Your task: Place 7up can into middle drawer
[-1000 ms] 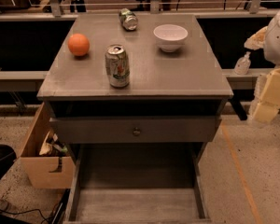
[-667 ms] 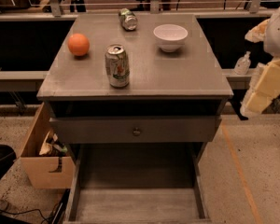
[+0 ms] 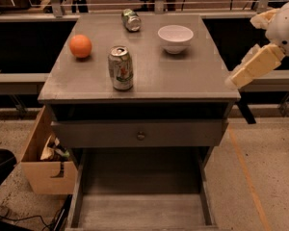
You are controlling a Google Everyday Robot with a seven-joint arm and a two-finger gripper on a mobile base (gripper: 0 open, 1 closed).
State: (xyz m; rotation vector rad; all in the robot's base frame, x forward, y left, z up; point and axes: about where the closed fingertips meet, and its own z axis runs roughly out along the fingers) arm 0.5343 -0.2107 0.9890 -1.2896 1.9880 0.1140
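Note:
The 7up can [image 3: 121, 68] stands upright on the grey cabinet top [image 3: 183, 76], front of centre, with its pull-tab top showing. The middle drawer [image 3: 142, 211] is pulled out below, at the bottom of the view, and its flat floor is bare. My gripper [image 3: 241, 75] hangs at the right edge of the cabinet top, at about the can's height and well to the right of it. It holds nothing that I can see.
An orange ball [image 3: 80, 46], a white bowl [image 3: 175, 37] and a darker can lying on its side [image 3: 131, 19] sit on the cabinet top. A shut drawer front with a round knob [image 3: 141, 135] is above the open drawer. A cardboard box [image 3: 43, 162] stands at the left.
My gripper has moved to the left, from beside the cabinet toward the right edge of its top. The can and the drawers have not moved.

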